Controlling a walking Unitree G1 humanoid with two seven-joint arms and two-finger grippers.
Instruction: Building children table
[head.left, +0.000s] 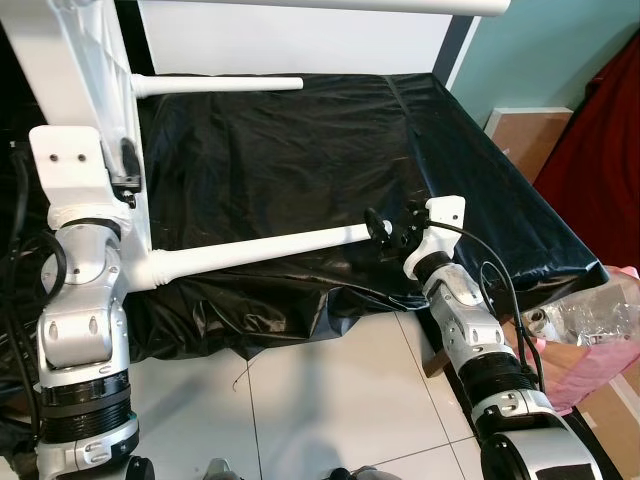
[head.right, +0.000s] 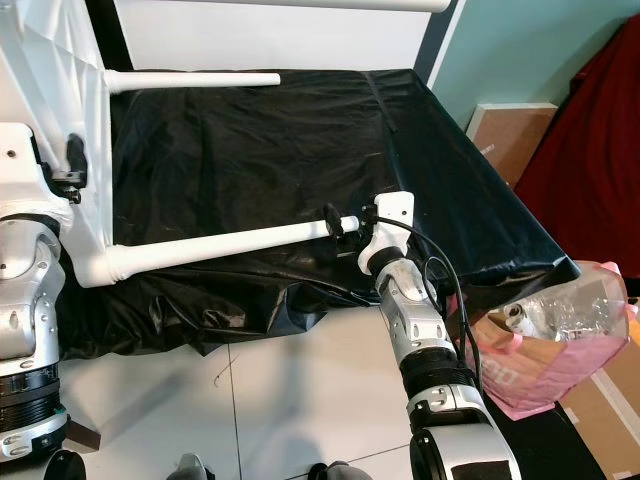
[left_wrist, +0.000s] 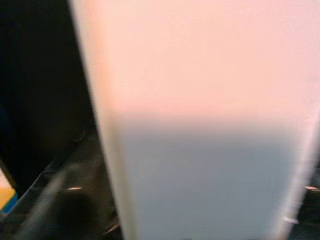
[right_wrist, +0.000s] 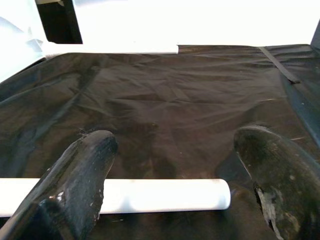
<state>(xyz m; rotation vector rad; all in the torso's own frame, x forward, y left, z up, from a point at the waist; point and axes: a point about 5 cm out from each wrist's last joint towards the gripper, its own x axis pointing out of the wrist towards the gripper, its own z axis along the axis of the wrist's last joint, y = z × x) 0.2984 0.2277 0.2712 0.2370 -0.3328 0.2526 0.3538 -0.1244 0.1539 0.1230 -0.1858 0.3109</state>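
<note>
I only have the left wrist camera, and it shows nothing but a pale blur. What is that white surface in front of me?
Observer: It's the white tabletop, standing on edge at the robot's left. The left gripper is right up against it.
Operator: Are any legs on it?
Observer: Yes, three. One sticks out from the upper edge; the far leg and the near leg both stick out sideways over a black sheet.
Operator: Where's the right gripper?
Observer: The right gripper is at the near leg's free end, with its fingers open.
</note>
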